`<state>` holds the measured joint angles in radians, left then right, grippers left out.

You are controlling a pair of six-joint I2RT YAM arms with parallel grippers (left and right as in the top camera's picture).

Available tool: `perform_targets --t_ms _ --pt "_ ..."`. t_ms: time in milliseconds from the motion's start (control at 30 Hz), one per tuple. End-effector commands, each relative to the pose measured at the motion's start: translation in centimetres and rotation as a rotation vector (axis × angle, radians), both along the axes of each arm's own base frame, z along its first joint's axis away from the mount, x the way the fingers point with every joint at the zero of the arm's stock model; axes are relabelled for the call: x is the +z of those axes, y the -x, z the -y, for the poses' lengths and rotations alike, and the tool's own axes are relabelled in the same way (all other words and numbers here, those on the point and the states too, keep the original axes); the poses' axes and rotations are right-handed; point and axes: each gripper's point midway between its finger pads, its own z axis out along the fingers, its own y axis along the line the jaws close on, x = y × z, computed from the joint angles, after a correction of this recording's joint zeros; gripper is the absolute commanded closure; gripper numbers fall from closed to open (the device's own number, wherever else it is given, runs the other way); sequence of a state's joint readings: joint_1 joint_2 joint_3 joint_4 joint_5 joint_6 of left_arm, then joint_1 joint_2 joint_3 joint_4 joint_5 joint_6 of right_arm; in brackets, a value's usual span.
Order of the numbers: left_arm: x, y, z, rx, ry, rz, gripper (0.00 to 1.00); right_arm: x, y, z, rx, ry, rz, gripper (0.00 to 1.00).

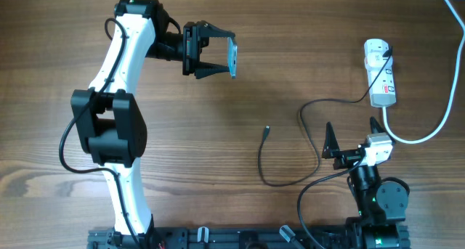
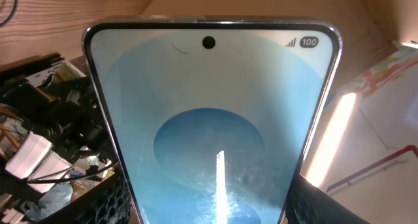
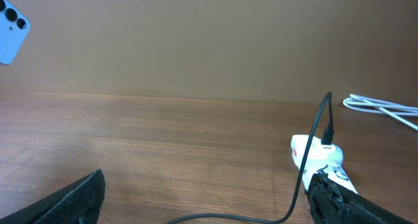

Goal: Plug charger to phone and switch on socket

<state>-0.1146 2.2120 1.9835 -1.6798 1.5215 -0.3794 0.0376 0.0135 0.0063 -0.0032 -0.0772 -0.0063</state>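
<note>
Clearly, the left gripper (image 1: pixel 225 54) clamps the phone (image 2: pixel 209 132) by its edges, lifted above the table (image 1: pixel 218 154). The right gripper (image 3: pixel 206 208) gapes wide, empty, near the socket (image 1: pixel 380 78), with the charger (image 1: pixel 263 162) lying loose.

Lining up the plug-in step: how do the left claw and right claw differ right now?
The left claw is shut on the phone; the right claw is wide open and empty. The left claw holds its load raised above the table's left half; the right claw is raised too, in front of the socket. Shared: both are black two-finger claws.
</note>
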Motion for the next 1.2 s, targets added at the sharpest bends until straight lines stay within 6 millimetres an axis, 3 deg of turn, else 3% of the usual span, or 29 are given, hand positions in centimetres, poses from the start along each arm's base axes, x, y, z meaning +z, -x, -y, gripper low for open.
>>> perform_targets --t_ms 0,1167 --pt "2.93 -0.05 -0.36 0.027 0.059 0.049 0.32 0.18 0.00 0.25 -0.013 0.016 0.011 0.00" --pt "3.78 0.10 -0.82 0.037 0.061 0.071 0.33 0.18 0.00 0.25 -0.013 0.016 0.011 0.00"
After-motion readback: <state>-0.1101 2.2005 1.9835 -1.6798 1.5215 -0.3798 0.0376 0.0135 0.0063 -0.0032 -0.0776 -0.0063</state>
